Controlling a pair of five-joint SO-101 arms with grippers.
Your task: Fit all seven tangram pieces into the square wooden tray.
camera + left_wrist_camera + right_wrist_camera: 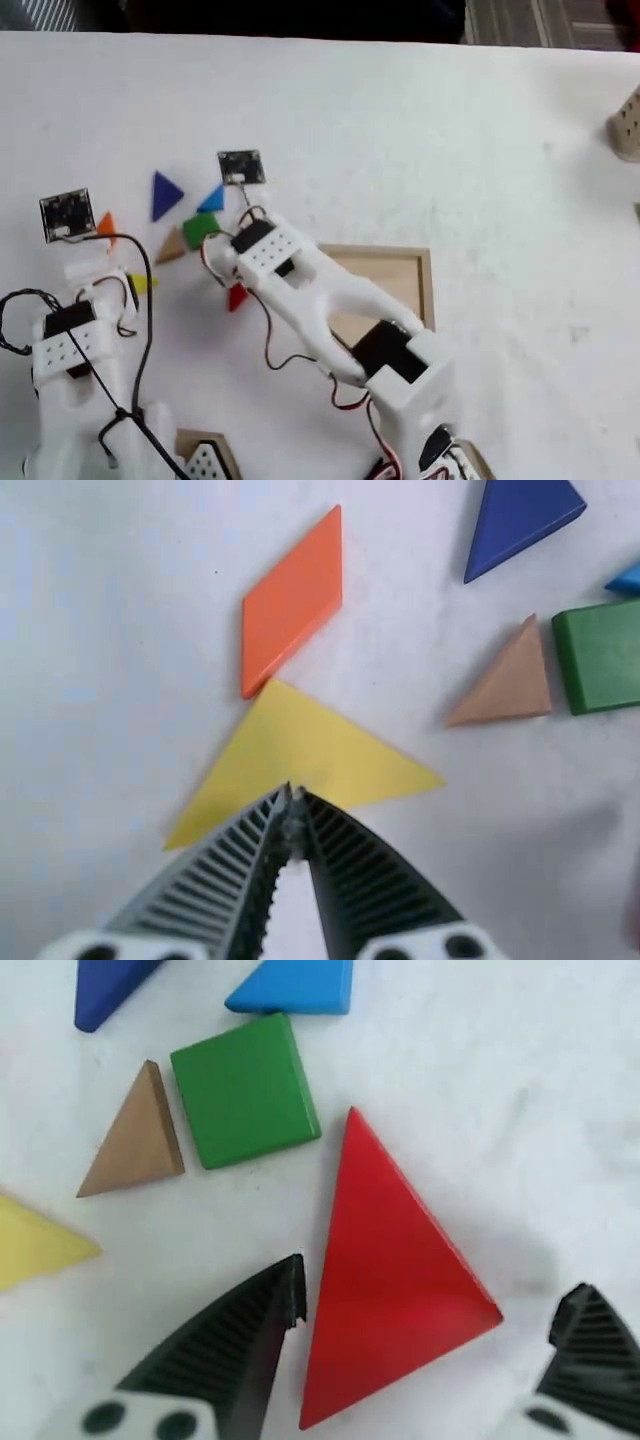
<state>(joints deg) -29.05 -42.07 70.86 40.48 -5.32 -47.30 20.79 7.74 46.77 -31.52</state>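
Note:
A square wooden tray (pixel 427 285) lies right of the loose pieces and partly under an arm. My right gripper (pixel 435 1310) is open over the red triangle (pixel 390 1280), which lies flat on the table between its fingers (pixel 285 1305). My left gripper (pixel 293 802) is shut, its tips at the near edge of the yellow triangle (pixel 300 750). Beyond it lie the orange parallelogram (pixel 292 600), dark blue triangle (pixel 520 515), tan triangle (pixel 510 680) and green square (pixel 600 655). A light blue triangle (pixel 295 985) sits next to the green square (pixel 245 1090).
White cloth covers the table. The loose pieces cluster at the left centre (pixel 200 228). A tan pegged object (pixel 625 125) stands at the right edge. Wooden blocks (pixel 205 455) sit at the arms' bases. Cables (pixel 145 300) trail over the left arm.

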